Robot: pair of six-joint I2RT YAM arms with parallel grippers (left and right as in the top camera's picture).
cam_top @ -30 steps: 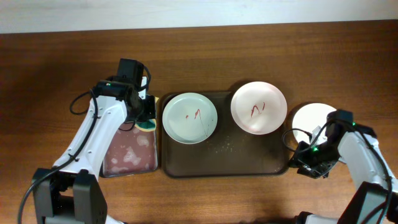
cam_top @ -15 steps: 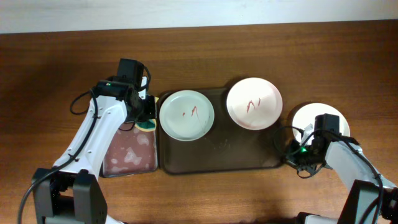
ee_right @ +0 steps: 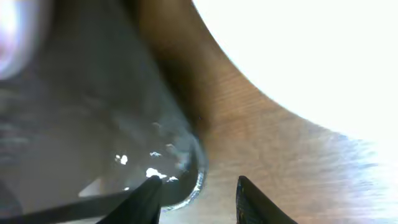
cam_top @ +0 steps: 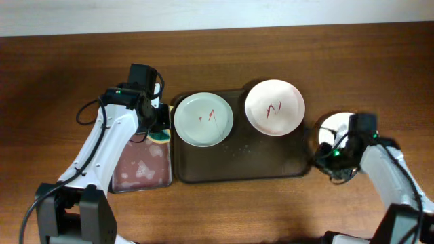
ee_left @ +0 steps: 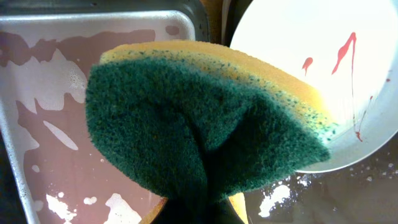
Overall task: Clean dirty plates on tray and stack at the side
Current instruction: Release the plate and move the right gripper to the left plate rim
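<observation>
The dark brown tray (cam_top: 237,166) holds a pale green plate (cam_top: 203,120) and a pinkish-white plate (cam_top: 274,108), both with red scribbles. A third, white plate (cam_top: 337,125) lies on the table to the right of the tray, partly hidden by my right arm. My left gripper (cam_top: 161,135) is shut on a green and yellow sponge (ee_left: 199,124), beside the green plate's rim (ee_left: 323,74). My right gripper (cam_top: 325,159) is open, with its fingers (ee_right: 196,182) on either side of the tray's right rim (ee_right: 193,155). The white plate (ee_right: 311,56) lies just beyond it.
A smaller black tray with a soapy pinkish inside (cam_top: 139,169) sits left of the brown tray and also shows in the left wrist view (ee_left: 43,124). White specks lie on the brown tray's floor (cam_top: 241,152). Bare wooden table lies all around.
The brown tray and its two plates have slid a little to the left and away from me. My right gripper has moved with the tray's right edge. The left arm has not moved.
</observation>
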